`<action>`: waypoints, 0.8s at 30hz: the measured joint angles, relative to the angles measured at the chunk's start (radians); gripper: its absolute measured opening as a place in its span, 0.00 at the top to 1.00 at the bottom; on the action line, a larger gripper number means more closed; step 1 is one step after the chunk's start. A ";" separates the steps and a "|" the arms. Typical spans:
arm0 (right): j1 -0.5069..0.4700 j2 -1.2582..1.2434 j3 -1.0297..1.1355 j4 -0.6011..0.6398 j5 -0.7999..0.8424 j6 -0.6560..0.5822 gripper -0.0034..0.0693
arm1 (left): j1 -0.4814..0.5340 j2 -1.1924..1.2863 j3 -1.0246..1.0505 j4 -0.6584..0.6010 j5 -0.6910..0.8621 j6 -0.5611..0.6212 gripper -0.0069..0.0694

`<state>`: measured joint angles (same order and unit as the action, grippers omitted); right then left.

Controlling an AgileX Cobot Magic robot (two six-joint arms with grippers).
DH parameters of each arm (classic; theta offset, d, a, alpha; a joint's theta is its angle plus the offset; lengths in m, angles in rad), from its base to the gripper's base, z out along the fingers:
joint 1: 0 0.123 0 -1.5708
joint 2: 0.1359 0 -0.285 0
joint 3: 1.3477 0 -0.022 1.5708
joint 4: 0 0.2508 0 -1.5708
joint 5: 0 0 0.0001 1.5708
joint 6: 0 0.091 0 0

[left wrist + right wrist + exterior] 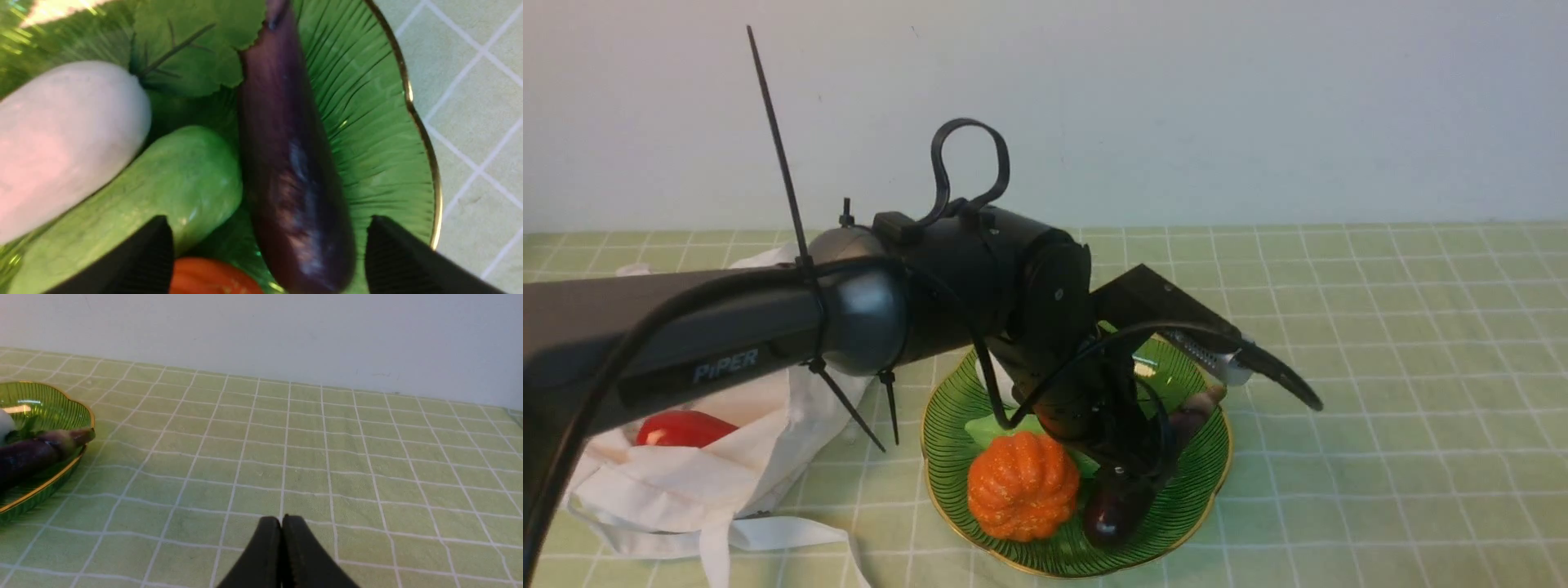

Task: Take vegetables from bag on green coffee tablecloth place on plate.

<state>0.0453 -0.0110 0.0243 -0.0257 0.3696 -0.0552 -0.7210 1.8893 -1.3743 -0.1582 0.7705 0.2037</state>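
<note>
A plain off-white wall (1258, 98) spans the whole background, marked by a few faint specks.

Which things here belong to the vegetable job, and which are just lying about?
Job: bag, red vegetable inside it, plate, eggplant, pumpkin, white vegetable, green vegetable, open left gripper.
Lying about: nothing loose; only the shut right gripper, idle above the tablecloth.

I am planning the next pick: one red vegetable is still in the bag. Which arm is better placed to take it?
Left. The bag lies on the robot's left; the left gripper hangs open over the plate beside it. The right gripper is shut, to the right of the plate.
</note>
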 joint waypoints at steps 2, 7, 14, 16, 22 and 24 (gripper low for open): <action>0.000 0.000 0.000 0.000 0.000 0.000 0.97 | 0.000 0.000 -0.049 0.036 0.076 -0.046 0.10; 0.000 0.000 0.000 0.000 0.000 0.000 0.97 | -0.003 -0.056 -0.148 0.168 0.252 -0.184 0.38; 0.000 0.000 0.000 0.000 0.000 0.000 0.97 | -0.008 -0.382 -0.162 0.342 0.333 -0.334 0.90; 0.000 0.000 0.000 0.000 0.000 0.000 0.97 | -0.008 -0.468 -0.150 0.360 0.320 -0.356 0.91; 0.000 0.000 0.000 0.000 0.000 0.000 0.97 | -0.008 -0.779 0.093 0.419 0.124 -0.382 0.92; 0.000 0.000 0.000 0.000 0.000 0.000 0.97 | -0.008 -0.830 0.144 0.419 0.075 -0.389 0.92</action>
<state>0.0453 -0.0110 0.0243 -0.0257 0.3696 -0.0552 -0.7289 1.0593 -1.2308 0.2612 0.8459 -0.1856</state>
